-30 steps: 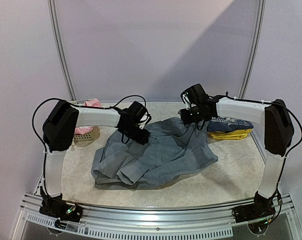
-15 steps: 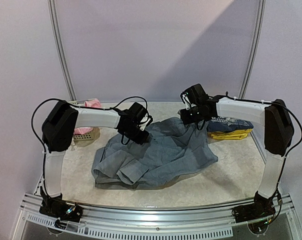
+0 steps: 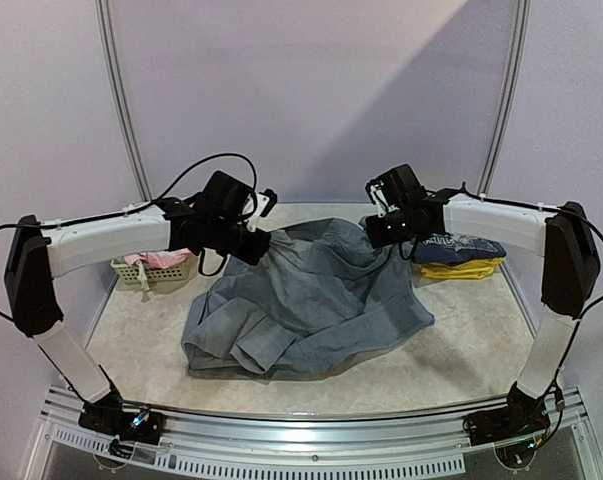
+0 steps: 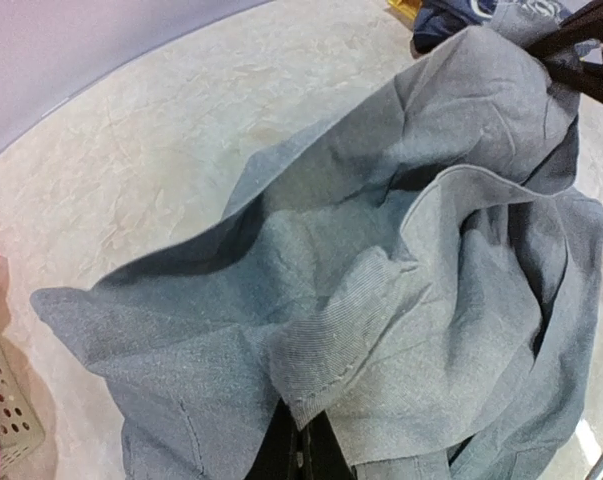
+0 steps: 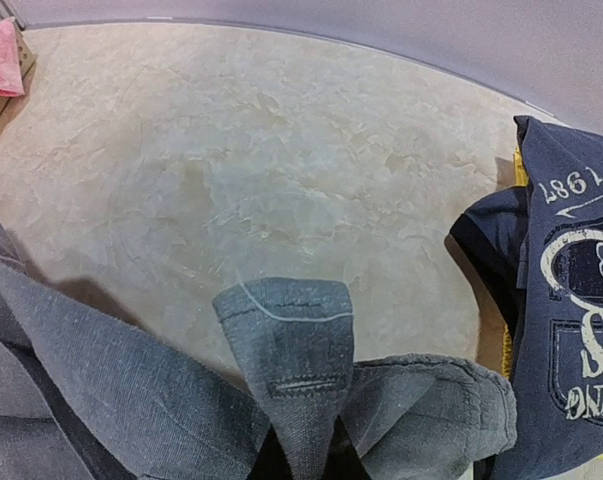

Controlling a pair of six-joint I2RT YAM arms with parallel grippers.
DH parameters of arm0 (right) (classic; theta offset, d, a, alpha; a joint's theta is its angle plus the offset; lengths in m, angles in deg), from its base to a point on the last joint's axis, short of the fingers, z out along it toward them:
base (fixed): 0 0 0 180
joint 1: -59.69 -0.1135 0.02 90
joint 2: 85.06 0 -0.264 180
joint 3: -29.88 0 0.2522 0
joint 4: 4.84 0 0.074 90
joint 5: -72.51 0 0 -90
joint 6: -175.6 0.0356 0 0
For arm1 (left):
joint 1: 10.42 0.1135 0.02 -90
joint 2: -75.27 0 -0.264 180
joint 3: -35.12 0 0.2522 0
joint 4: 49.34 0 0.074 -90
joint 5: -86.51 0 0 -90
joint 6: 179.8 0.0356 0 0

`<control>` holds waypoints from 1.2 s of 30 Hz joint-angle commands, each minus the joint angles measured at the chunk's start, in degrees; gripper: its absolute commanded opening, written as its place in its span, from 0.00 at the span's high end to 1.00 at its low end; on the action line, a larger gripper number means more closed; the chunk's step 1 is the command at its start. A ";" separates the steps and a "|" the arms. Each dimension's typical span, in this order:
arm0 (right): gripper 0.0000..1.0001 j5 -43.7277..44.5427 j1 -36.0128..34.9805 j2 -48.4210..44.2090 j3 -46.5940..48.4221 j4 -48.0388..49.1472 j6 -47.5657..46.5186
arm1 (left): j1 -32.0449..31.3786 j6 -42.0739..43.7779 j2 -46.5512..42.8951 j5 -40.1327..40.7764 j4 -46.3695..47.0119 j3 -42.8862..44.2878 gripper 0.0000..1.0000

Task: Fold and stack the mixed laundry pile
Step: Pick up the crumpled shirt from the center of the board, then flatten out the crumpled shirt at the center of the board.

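Pinched a fold of the grey shirt [image 3: 311, 305] in the left gripper [image 3: 256, 243], with the fingers pressed together on the cloth at its far left edge. Clamped likewise with the right gripper [image 3: 393, 232] on a stitched tab at the far right edge, seen poking up between the fingers in the right wrist view. Held both edges raised off the table [image 3: 461, 350], with the cloth sagging between the two grips and the rest lying in a rumpled heap toward the near side. Saw no neat fold laid in yet; judged this the spreading-out step, ahead of the first fold. Found a navy tee [image 3: 459, 246] already folded at the far right, resting on a folded yellow piece [image 3: 461, 269], just beside the right gripper: apparently a stack begun. Noted a pink piece [image 3: 159, 258] in the basket [image 3: 166, 272] at the far left, unfolded as far as could be told. Reckoned the job well short of done: shirt to flatten, fold and stack, pink piece to follow.
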 commanded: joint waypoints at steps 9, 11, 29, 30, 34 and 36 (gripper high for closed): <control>1.00 -4.04 -0.05 -8.27 -3.07 -0.96 1.19 | -2.89 0.13 -16.36 0.89 1.66 -9.02 1.00; 1.00 -4.03 -0.04 -9.41 -2.99 -0.68 1.38 | -4.19 0.62 -19.06 1.04 1.07 -10.10 1.00; 1.00 -5.19 -0.03 -7.45 13.75 -6.14 1.13 | -15.40 1.88 -36.88 8.20 -9.20 -7.32 1.00; 1.00 -6.62 -0.02 -8.72 14.09 -5.70 0.87 | -15.42 2.28 -37.34 8.19 -9.17 -6.66 1.00; 1.00 -15.07 -0.08 -13.08 15.80 -4.18 0.22 | -15.61 3.55 -37.39 8.36 -9.29 -2.52 1.00; 1.00 -17.80 -0.05 -14.82 16.97 -4.11 0.34 | -16.01 4.37 -36.84 9.26 -9.25 -0.38 1.00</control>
